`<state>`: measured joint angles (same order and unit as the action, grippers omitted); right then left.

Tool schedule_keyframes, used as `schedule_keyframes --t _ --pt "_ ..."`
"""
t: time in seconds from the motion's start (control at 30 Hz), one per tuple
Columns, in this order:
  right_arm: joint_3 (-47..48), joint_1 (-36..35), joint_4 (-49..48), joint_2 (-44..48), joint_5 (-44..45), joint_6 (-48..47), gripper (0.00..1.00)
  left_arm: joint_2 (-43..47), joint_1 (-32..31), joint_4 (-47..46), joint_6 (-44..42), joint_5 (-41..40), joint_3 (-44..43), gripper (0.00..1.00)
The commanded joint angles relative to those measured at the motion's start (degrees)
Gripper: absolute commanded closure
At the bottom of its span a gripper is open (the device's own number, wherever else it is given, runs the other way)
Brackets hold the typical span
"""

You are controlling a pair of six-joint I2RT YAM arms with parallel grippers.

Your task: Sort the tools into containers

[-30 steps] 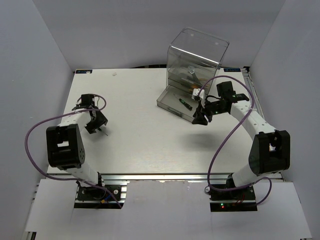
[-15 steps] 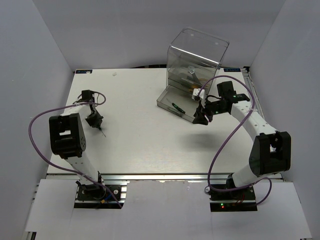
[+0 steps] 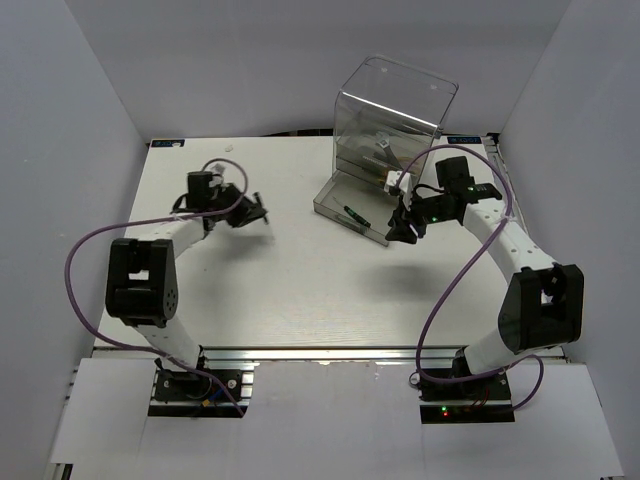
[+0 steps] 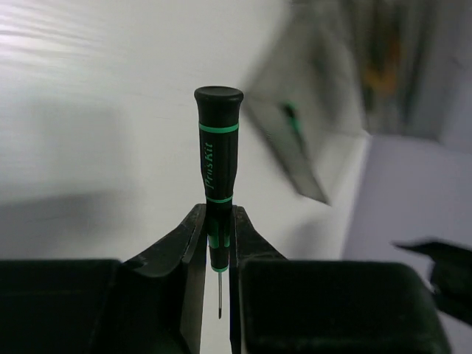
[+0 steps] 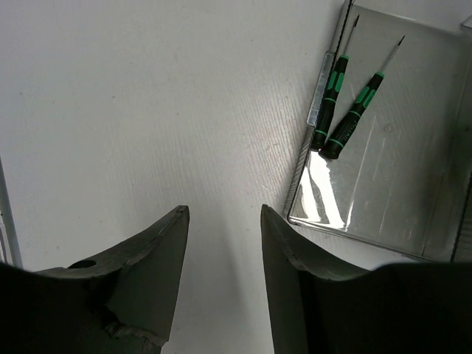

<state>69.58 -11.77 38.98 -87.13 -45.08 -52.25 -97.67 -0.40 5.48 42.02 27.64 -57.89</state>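
- Left wrist view: a thin screwdriver stands upright in the left gripper. Its round handle is smooth black plastic with green rings and a flat cap.
- The two dark, matte fingers are pressed closed on the handle's narrow lower neck. The fine steel shaft shows in the slit below them.
- In the top external view the left gripper is above the far half of the white table, left of the drawer and apart from it.
- The drawer is a shallow rectangular tray of clear, smoky-grey plastic. It is pulled out at the foot of the cabinet.
- A second screwdriver, also black and green, lies flat inside the drawer.
- The right wrist view shows the second screwdriver on the glossy floor of the drawer. A like shape lies beside it at the wall, and I cannot tell whether that is a reflection.
- The cabinet is tall and transparent with rounded top corners. Something orange sits low inside, too small to name.
- The right gripper holds nothing, its curved fingers partly open. It is over the ribbed table surface just beside the drawer, at from above.
- Purple cables loop along both arms.
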Motion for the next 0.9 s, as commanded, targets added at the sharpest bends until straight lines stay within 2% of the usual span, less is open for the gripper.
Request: schedule_keyframes --t 0.0,0.13,0.3,0.4,0.43,0.5,0.57,0.77,0.87 --pt "2.8 0.1 -1.0 1.6 -0.4 0.3 0.50 0.1 -9.2 -18.3 11.6 12.9 -2.3 1.00" --pt "2.3 0.5 -1.5 2.4 0.0 0.7 0.50 -8.6 -17.7 -18.9 17.3 10.9 -11.3 1.00" --pt "1.4 1.0 -2.1 3.4 0.2 1.6 0.50 -18.0 -22.3 -18.0 21.8 8.1 -24.1 1.00" --pt "0.7 1.0 -2.2 4.1 0.5 1.6 0.50 -22.4 -23.7 -13.8 22.6 6.1 -30.7 0.79" --pt "0.6 1.1 -2.3 4.2 0.7 1.6 0.50 -23.9 -24.5 -12.9 22.7 5.3 -31.9 0.66" --pt "0.1 1.2 -2.4 4.4 0.8 1.6 0.50 -25.2 -25.3 -10.8 22.3 4.9 -35.0 0.54" --pt "0.0 1.2 -2.4 4.4 0.7 1.4 0.50 -26.5 -25.4 -10.0 22.2 4.6 -36.4 0.49" --pt "1.4 1.1 0.8 2.9 -1.2 -3.9 0.49 -26.5 -25.4 -7.6 20.6 3.1 -39.5 0.46" --pt "2.7 0.7 3.5 1.6 -3.8 -6.9 0.52 -24.6 -25.3 -5.9 18.5 1.8 -39.8 0.52"
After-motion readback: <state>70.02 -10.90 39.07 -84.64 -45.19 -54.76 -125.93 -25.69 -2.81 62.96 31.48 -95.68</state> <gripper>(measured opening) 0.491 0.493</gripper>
